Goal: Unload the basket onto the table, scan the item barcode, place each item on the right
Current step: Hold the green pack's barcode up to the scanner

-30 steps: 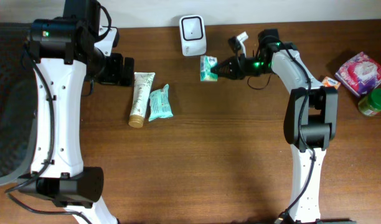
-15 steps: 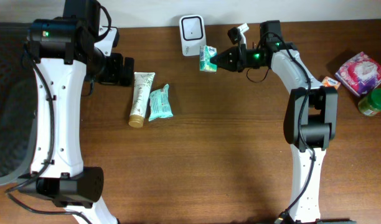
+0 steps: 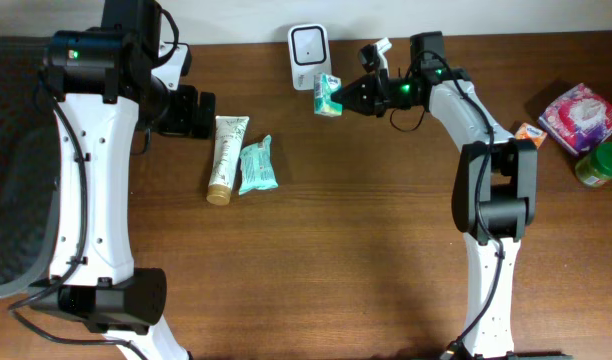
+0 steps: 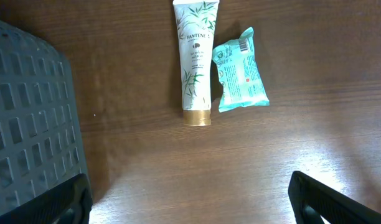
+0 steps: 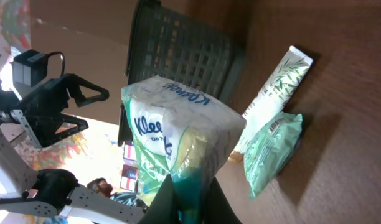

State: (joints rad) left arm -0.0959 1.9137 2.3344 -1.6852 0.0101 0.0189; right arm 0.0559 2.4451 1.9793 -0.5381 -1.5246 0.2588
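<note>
— 1 item is up in the air, so where would you say the job stands?

— About halfway, I'd judge. Starting at the left edge of the worktop, there's the basket. The left gripper hangs between it and the shampoo tube, fingers spread wide with nothing in them. The tube and a teal packet lie side by side, untouched. The white scanner stands at the middle of the back edge. The tissue pack is held just in front of it, a touch to its right, pinched tight in the right gripper. So the pickup and the carry look done, but I can't vouch for the read itself.

— And what's left?

— Getting a clean read, then setting the pack down somewhere. The tube and packet may want their turn too, though that's a guess.

— Anything you can't make out?

— 3 things. The right wrist view shows only the brand side of the pack, so I can't tell whether the barcode faces the scanner. The right fingers are mostly buried under the pack there. And the basket runs off the left of the frame. By the right edge, a pink pack and a green-lidded jar sit well apart from all this.
</note>
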